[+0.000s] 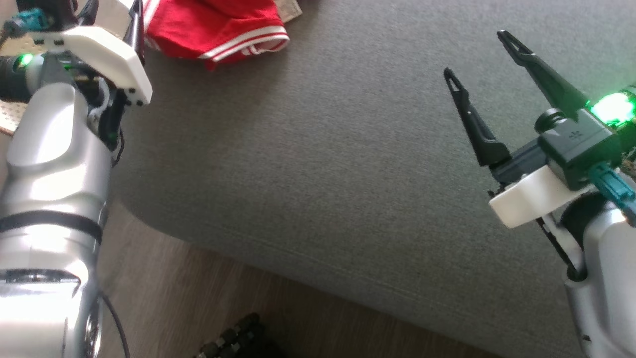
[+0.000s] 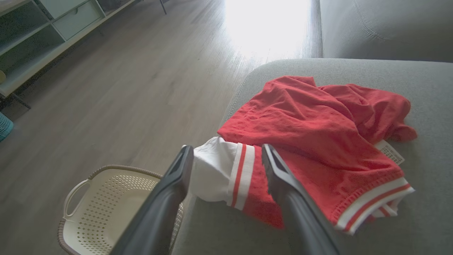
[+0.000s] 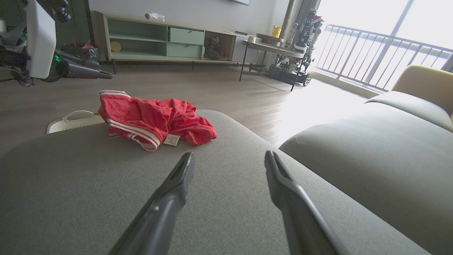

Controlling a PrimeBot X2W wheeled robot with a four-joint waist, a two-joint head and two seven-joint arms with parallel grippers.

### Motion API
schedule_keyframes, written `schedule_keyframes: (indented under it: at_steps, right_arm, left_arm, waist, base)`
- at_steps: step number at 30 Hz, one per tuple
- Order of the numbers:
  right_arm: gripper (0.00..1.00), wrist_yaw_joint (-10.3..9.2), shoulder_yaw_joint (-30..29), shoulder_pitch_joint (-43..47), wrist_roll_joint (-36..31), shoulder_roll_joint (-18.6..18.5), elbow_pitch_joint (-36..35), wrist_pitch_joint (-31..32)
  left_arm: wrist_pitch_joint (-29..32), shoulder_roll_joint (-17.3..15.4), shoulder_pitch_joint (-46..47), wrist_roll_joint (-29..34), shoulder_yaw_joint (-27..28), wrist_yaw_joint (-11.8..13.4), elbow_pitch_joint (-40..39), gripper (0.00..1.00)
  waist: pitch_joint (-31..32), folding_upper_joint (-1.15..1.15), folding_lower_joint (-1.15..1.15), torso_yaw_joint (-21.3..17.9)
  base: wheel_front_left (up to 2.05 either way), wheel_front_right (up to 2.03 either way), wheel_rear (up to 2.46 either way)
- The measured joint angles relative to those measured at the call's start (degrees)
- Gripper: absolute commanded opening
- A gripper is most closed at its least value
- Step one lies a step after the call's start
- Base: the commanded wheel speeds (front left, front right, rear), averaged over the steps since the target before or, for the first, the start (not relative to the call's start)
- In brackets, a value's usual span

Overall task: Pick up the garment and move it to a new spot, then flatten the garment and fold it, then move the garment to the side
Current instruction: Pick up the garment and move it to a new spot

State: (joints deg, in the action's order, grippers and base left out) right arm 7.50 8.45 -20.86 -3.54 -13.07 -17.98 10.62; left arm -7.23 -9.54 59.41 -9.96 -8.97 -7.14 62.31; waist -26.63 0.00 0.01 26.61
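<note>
so the red garment (image 2: 311,134) sits bunched at the corner of the sofa cushion (image 1: 318,149) by the basket (image 2: 106,209), left pincer (image 2: 227,148) spread wide over its striped hem, looks lined up for the first grab, right pincer (image 1: 475,53) also wide, parked well apart over bare cushion

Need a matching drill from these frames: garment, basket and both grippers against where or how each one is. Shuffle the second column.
Things:
1. garment
2. basket
3. left gripper
4. right gripper

Place or state:
A. open, over bare grey cushion
B. on the floor beside the cushion
C. crumpled near the cushion's edge
D. open, aimed at the garment's white-striped end

Pairs: 1-C, 2-B, 3-D, 4-A
</note>
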Motion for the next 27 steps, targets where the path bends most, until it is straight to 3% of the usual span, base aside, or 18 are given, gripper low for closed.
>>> schedule_keyframes:
  at_steps: [16, 17, 18, 22, 27]
  right_arm:
    - [1.00, 0.01, 2.2, -3.8, -1.5, -1.6, -5.7, 3.5]
    - [1.00, 0.01, 2.2, -3.8, -1.5, -1.6, -5.7, 3.5]
    - [1.00, 0.01, 2.1, -3.8, -1.5, -1.6, -5.7, 3.5]
    - [1.00, 0.01, 1.7, -3.8, -1.5, -1.6, -5.6, 3.5]
    - [1.00, 0.01, 1.3, -3.8, -1.5, -1.4, -4.1, 2.4]
  left_arm:
    - [8.1, 2.0, 4.6, -13.2, -3.9, -0.4, 10.1, 1.00]
    - [9.0, 2.3, 4.6, -13.9, -4.0, -0.4, 10.2, 0.69]
    - [9.7, 2.5, 4.7, -14.4, -4.6, -0.4, 10.2, 0.00]
    - [12.3, 2.5, 5.3, -16.3, -6.9, -0.4, 10.1, 0.00]
    - [7.0, 1.1, 5.3, -17.0, -7.3, -0.5, 10.0, 0.00]
  waist:
    - [-6.2, 0.00, -0.01, -5.3]
    - [-6.3, 0.00, -0.01, -5.3]
    - [-6.4, 0.00, -0.01, -5.3]
    - [-5.9, 0.00, -0.01, -5.0]
    - [-4.1, 0.00, -0.01, -4.7]
  base:
    - [0.00, 0.00, 0.00]
    - [0.00, 0.00, 0.00]
    - [0.00, 0.00, 0.00]
    - [0.00, 0.00, 0.00]
    - [0.00, 0.00, 0.00]
